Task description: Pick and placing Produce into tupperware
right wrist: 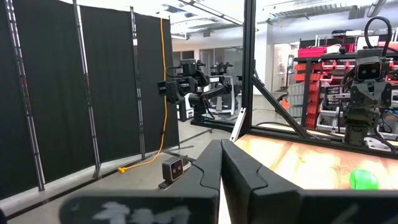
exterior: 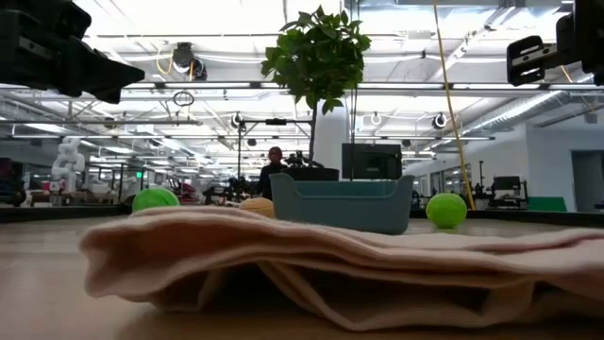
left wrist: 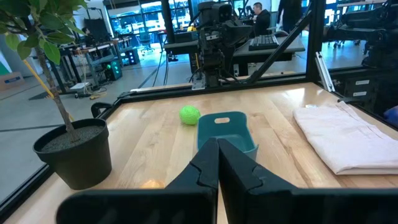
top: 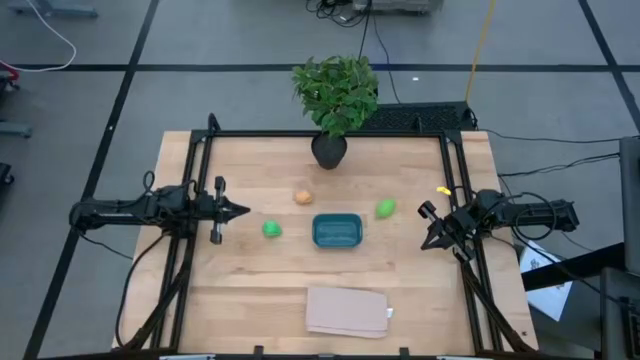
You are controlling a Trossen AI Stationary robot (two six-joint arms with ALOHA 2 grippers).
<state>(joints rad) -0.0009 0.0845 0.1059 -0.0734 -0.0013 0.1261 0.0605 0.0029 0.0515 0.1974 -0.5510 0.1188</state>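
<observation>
The teal tupperware (top: 337, 230) (exterior: 342, 203) (left wrist: 227, 127) sits on its base at the table's middle. Around it three pieces of produce rest on the wood. One green piece (top: 272, 229) (exterior: 155, 198) lies to its left. The other green piece (top: 385, 208) (exterior: 446, 210) (left wrist: 189, 114) (right wrist: 364, 179) lies to its right. The orange-tan piece (top: 303, 197) (exterior: 257, 206) (left wrist: 149, 183) lies on its far-left side. My left gripper (top: 243, 211) (left wrist: 217, 144) hovers shut, left of the nearer green piece. My right gripper (top: 427, 243) (right wrist: 221, 147) hovers shut near the table's right edge.
A potted plant (top: 335, 100) (left wrist: 74, 152) stands at the table's far middle edge. A folded tan cloth pad (top: 347, 310) (exterior: 340, 269) (left wrist: 342, 137) lies near the front edge. A black frame (top: 330, 133) borders the table top. People show in the room beyond.
</observation>
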